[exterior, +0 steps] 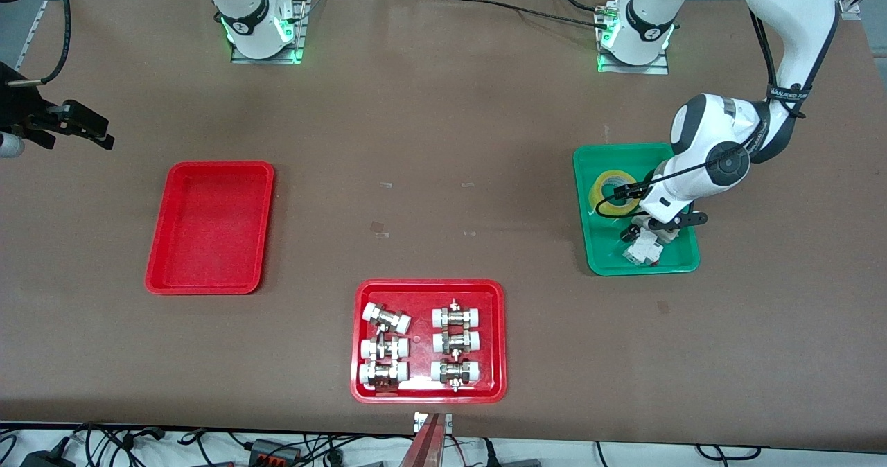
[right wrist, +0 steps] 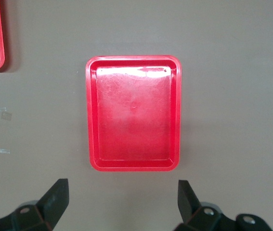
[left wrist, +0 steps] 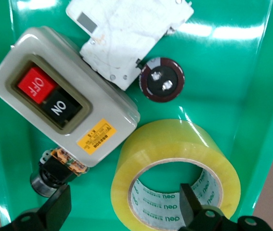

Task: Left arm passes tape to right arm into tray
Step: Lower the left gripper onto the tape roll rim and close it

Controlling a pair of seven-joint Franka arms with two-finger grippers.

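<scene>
Over at the right side of the front frame, inside the green tray [exterior: 596, 245], the tape [exterior: 614, 193] is lying flat on its side, yellow roll with the white core facing up. So it hasn't gone anywhere yet. Looks to me like we're right at the start: no pickup, no handoff, nothing in the red tray [exterior: 156, 266], which sits empty at the left of the frame, toward the right arm's end of the tabletop.

The left claw [left wrist: 126, 207] is hanging low over the green tray, and in the left wrist view its fingers are spread wide. One fingertip [left wrist: 188, 199] lines up with the hole of the roll and the other is off outside it, so the near wall of the roll sits between them. I can't tell if either is touching the tape yet, but it's not squeezed on anything. My guess is it's lining up to pinch the roll's wall.

Crowded around the tape in that tray: a grey switch box [left wrist: 61, 96] with OFF/ON buttons, a white plastic part [left wrist: 126, 33], a dark round capacitor-looking thing [left wrist: 162, 79] and a small black button piece [left wrist: 54, 171] tucked against the box.

The right claw [right wrist: 122, 199] is up in the air over the bare tabletop just beside the red tray, fingers wide apart and holding nothing, just waiting. The other red tray [exterior: 495, 342], the one with metal fittings [exterior: 419, 346], is at the bottom middle, not part of this.
</scene>
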